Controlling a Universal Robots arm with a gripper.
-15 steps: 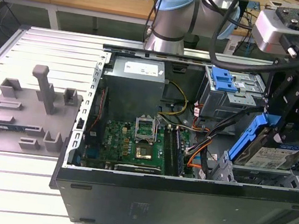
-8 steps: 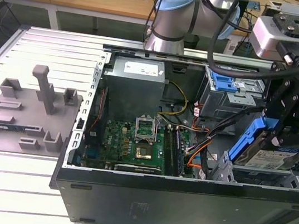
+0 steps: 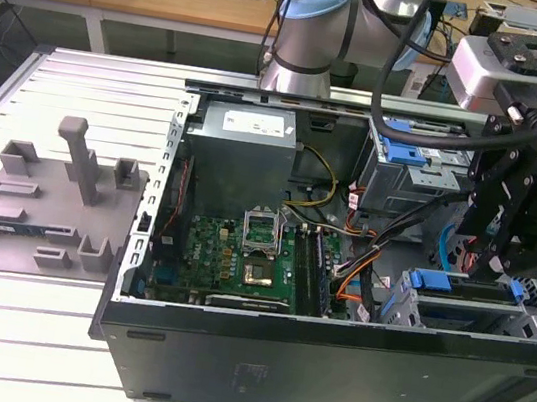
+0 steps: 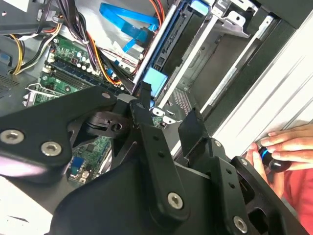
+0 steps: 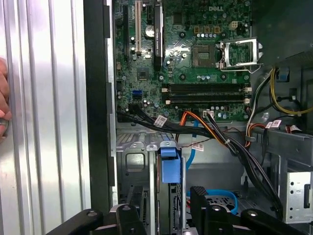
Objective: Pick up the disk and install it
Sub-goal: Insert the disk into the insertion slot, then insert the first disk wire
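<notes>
- At the exterior view's right, over the drive-bay corner of the open computer case [image 3: 325,366]: gripper [image 3: 489,269], pointing down into it.
- fingers [image 5: 200,203] spread apart, with a gap on either side of what stands between them in the first wrist view; clamps nothing as far as shows.
- disk [image 5: 168,170] directly under the gripper, standing on edge in the grey drive cage [image 3: 453,318], thin edge up.
- Lines up with the gap between the two fingers, one finger to each flat side, neither seen touching.
- Long axis parallel to the case's near wall: left-right in the exterior view, and from under the fingers toward the motherboard [image 5: 195,63] in the first wrist view.
- Blue end of the disk's bracket shows just past the fingertips on the motherboard side.
- Judgement: looks slotted into the bay rather than lying loose; cannot tell whether fully home or latched.
- Black and orange cables [image 5: 215,134] cross between the bracket end and the motherboard, near the disk but not over it.
- person's hand [image 4: 286,144] rests on the table [image 5: 49,122] outside the near wall, around a small dark object, with the wall between it and the disk.
</notes>
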